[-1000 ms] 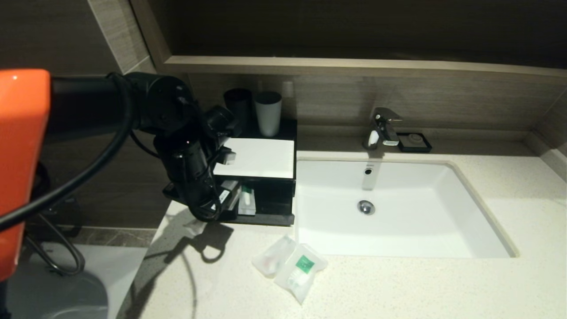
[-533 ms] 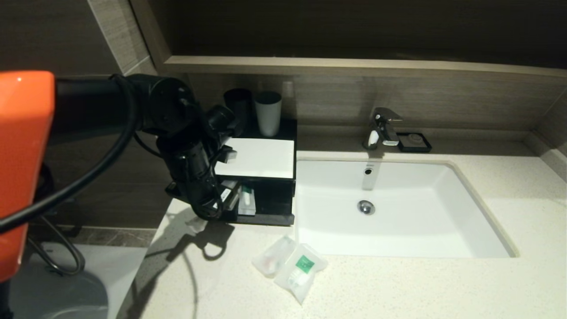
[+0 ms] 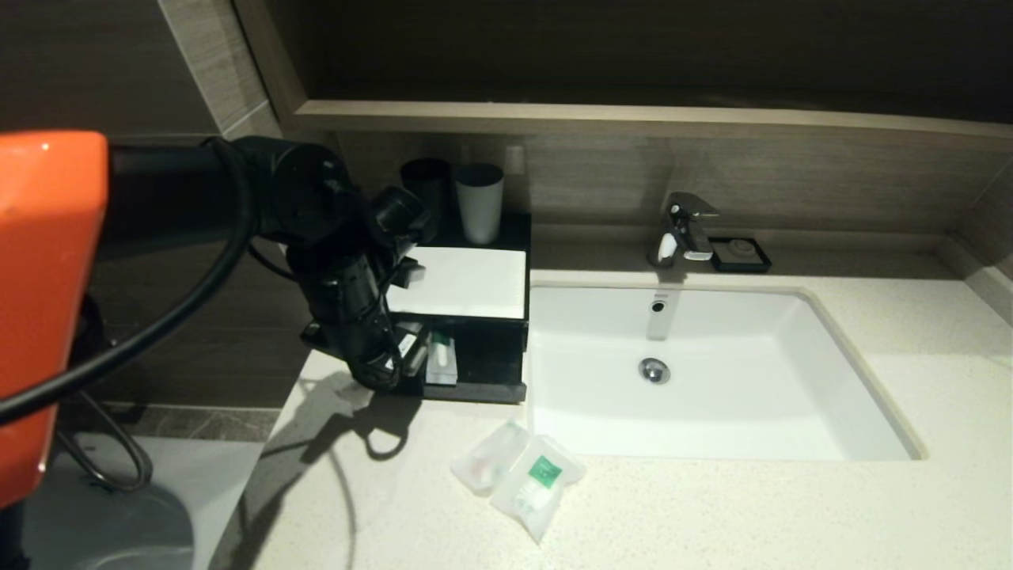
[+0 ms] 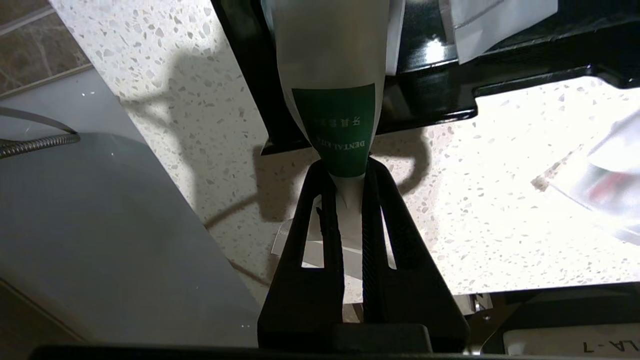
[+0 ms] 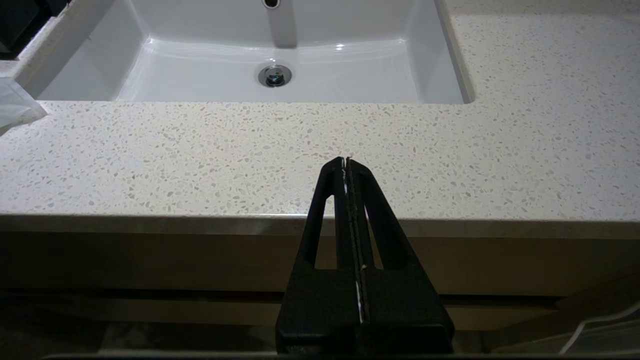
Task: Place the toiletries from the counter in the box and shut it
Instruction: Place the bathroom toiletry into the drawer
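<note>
**Toothbrush pack held over the open drawer**

The low black rectangular box (image 3: pixel 463 317) with its flat white top panel stands on the cream-white speckled stone counter (image 3: pixel 712 507), just left of the inset white rectangular sink (image 3: pixel 752 412). Its front drawer is pulled out, and a small pack with a green mark (image 3: pixel 441 358) lies inside it.

The left gripper (image 4: pixel 348 172) hangs at the drawer's left front corner, its fingers pinched nearly together on the end of the long narrow clear toothbrush pack with a green label (image 4: pixel 334 107). The rest of that pack reaches over the drawer's front edge into the box.

Two sachets lie on the counter in front of the sink's left corner, touching each other: a small plain clear one (image 3: pixel 487 459) and a squarish green-labelled one (image 3: pixel 538 484).

A black cup (image 3: pixel 425 190) and a grey cup (image 3: pixel 479 202) stand behind the white panel.

The right gripper (image 5: pixel 347 165) is parked before the counter's front edge, fingers pressed together on nothing.
</note>
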### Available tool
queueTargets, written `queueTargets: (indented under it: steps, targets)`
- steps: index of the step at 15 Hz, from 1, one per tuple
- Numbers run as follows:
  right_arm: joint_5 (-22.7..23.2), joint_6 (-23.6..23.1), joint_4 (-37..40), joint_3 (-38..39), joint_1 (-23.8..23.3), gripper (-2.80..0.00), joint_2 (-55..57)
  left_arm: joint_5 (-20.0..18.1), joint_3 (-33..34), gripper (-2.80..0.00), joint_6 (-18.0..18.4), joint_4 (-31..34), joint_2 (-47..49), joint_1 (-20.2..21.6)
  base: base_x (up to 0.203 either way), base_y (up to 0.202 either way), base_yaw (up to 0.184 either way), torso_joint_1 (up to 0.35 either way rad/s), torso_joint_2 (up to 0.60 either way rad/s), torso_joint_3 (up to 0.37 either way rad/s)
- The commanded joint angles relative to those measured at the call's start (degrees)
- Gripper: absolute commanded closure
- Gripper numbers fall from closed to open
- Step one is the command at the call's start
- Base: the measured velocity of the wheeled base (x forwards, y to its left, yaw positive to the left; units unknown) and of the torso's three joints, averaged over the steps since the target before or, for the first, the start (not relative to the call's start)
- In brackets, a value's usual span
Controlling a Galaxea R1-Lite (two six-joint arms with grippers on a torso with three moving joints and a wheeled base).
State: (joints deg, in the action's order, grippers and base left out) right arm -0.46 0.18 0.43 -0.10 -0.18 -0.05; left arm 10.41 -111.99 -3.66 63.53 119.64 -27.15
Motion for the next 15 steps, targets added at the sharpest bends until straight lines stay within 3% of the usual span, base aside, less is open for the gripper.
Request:
queueTargets:
  steps: [1,15]
  targets:
    - [0.02,-0.01,0.01,0.01,0.01,0.00,0.05,0.05,0.02,0.00,-0.03,-0.24,0.50,-0.01,0.000,0.000,0.000,0.000,0.00,0.000]
    - [0.02,-0.01,0.01,0.01,0.01,0.00,0.05,-0.13,0.02,0.00,-0.21,-2.76,1.48,0.06,0.000,0.000,0.000,0.000,0.00,0.000]
